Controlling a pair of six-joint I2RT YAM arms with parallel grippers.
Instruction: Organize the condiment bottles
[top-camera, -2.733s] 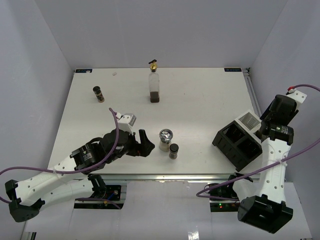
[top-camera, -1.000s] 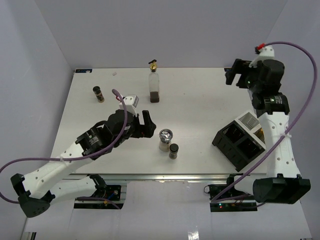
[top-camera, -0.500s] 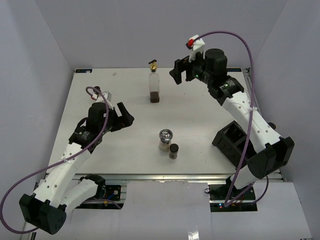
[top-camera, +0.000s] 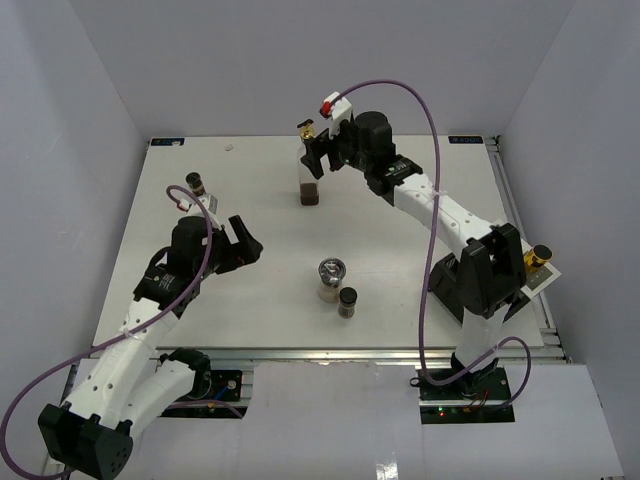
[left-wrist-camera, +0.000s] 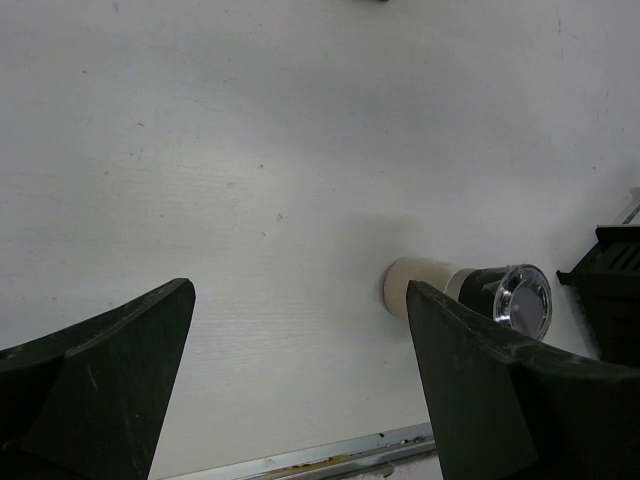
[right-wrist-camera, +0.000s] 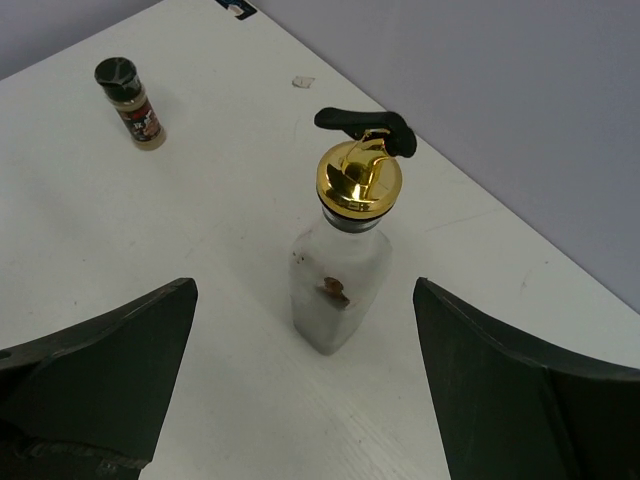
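Observation:
The tall clear glass bottle (top-camera: 310, 178) (right-wrist-camera: 341, 277) with a gold spout (right-wrist-camera: 360, 178) stands upright near the back of the table. My right gripper (top-camera: 318, 152) (right-wrist-camera: 305, 290) is open, its fingertips pointing toward it and short of touching. A chrome-topped shaker (top-camera: 331, 276) (left-wrist-camera: 470, 290) and a small dark jar (top-camera: 348, 302) stand together at the front middle. Another small black-capped jar (top-camera: 197, 182) (right-wrist-camera: 131, 103) stands at the back left. My left gripper (top-camera: 248, 240) (left-wrist-camera: 300, 300) hangs open and empty, left of the shaker. A yellow-topped bottle (top-camera: 539, 260) shows at the right.
The black compartmented rack (top-camera: 462, 285) (left-wrist-camera: 610, 285) sits at the front right, largely hidden behind my right arm. The table's front metal edge (left-wrist-camera: 320, 455) lies just below my left fingers. Grey walls close in the back and both sides.
My right arm has swung from the right side leftwards and toward the back, bringing its open fingers beside the glass bottle. My left gripper has pulled back to the left, away from the shaker.

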